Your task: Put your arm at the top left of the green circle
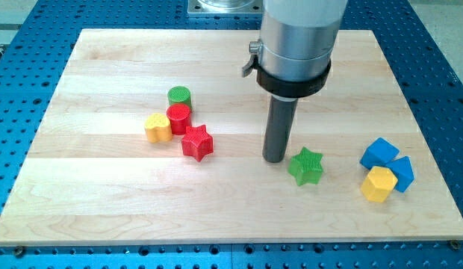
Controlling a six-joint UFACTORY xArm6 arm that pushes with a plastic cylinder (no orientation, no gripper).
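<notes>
The green circle [179, 96] stands left of the board's middle, touching a red circle [178, 118] just below it. My tip [275, 159] rests on the board well to the right of and below the green circle. It is just left of a green star [305, 166], close to it. The rod rises from the tip to the silver arm at the view's top.
A yellow heart [157, 128] and a red star [196, 142] sit against the red circle. At the view's right, two blue blocks [379, 152] [402, 173] and a yellow hexagon [378, 184] are clustered. The wooden board [89, 187] lies on a blue perforated table.
</notes>
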